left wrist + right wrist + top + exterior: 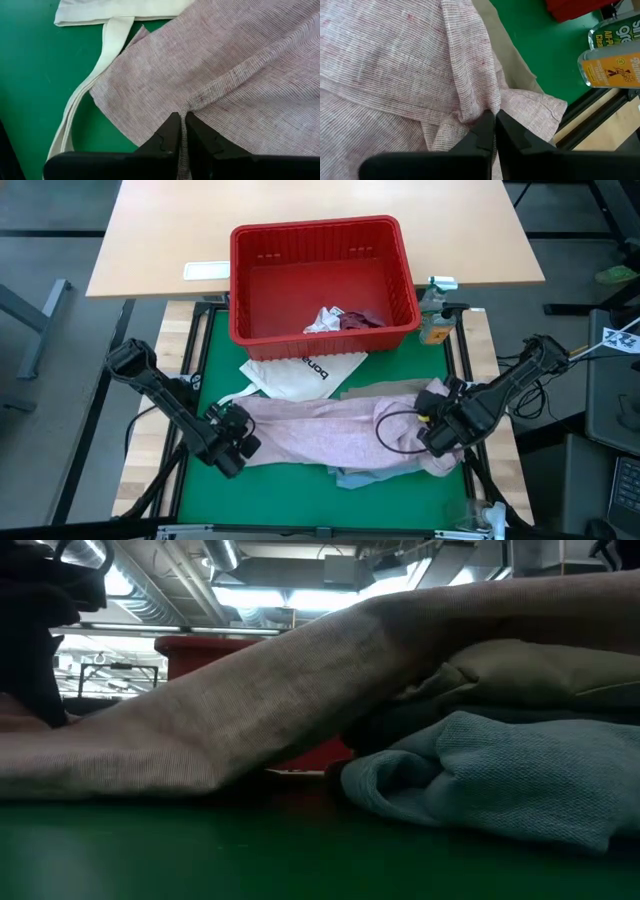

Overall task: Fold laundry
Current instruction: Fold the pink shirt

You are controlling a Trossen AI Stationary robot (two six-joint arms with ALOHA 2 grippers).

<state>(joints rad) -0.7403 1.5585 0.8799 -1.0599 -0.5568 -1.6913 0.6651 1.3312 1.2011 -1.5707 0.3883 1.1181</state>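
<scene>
The mottled pink garment (320,430) lies spread across the green mat, from my left gripper (236,438) to my right gripper (437,430). Each gripper is shut on one end of it. Its right end rests on a beige piece (385,390) and a light blue piece (355,477), which shows under its near edge. In the low view the pink cloth (200,730) slopes up over the beige (540,670) and light blue (480,775) pieces. My left gripper (182,132) pinches a thin raised fold (186,107) of the pink garment between its two fingers, close to the garment's left edge. The fingers slant down from the table's left. A crease runs from the fingers into the cloth, which lies on the mat only near this gripper and slopes up toward the right. My right gripper (493,130) pinches a bunched fold (480,107) at the pink garment's right end between its two fingers, slanting down from the right. How many layers it has cannot be told. The cloth rises in a ridge toward the fingers; the rest lies on the pile below.
A white tote bag (305,370) lies just beyond the pink garment, its strap (107,55) beside the left gripper. The red basket (320,280) at the far side holds a white piece (325,320) and a maroon piece (362,320). A yellow-labelled bottle (435,315) stands at the basket's right.
</scene>
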